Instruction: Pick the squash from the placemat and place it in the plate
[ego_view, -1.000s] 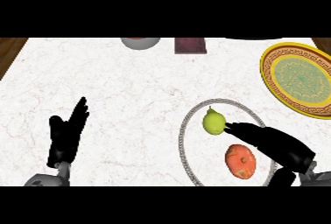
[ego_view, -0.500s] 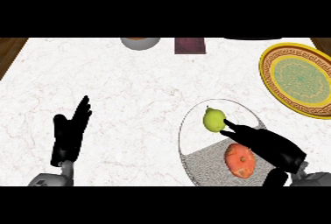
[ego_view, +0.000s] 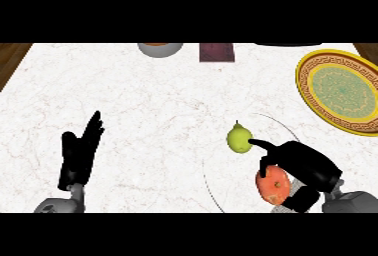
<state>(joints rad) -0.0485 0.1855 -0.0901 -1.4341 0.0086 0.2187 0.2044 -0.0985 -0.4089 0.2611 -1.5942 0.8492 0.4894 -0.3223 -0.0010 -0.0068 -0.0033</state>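
Observation:
The yellow-green pear (ego_view: 238, 138) stands on the round pale placemat (ego_view: 207, 186) at the lower right. My right hand (ego_view: 304, 166) lies over the mat just right of the pear, one outstretched finger (ego_view: 258, 143) touching the pear's right side; nothing is held. Beneath that hand an orange round squash (ego_view: 272, 183) sits on the mat, partly hidden by the hand. The yellow patterned plate (ego_view: 344, 90) lies at the right edge, up and right of the mat. My left hand (ego_view: 79, 156) rests open at the lower left, fingers up.
A grey bowl (ego_view: 159, 48) and a dark red box (ego_view: 217, 52) stand along the far edge of the marble counter (ego_view: 148, 100). Wooden floor shows past the counter's top corners.
My right hand has slid left and up across the mat, one finger still at the pear and its palm covering more of the orange squash. The left hand has barely shifted.

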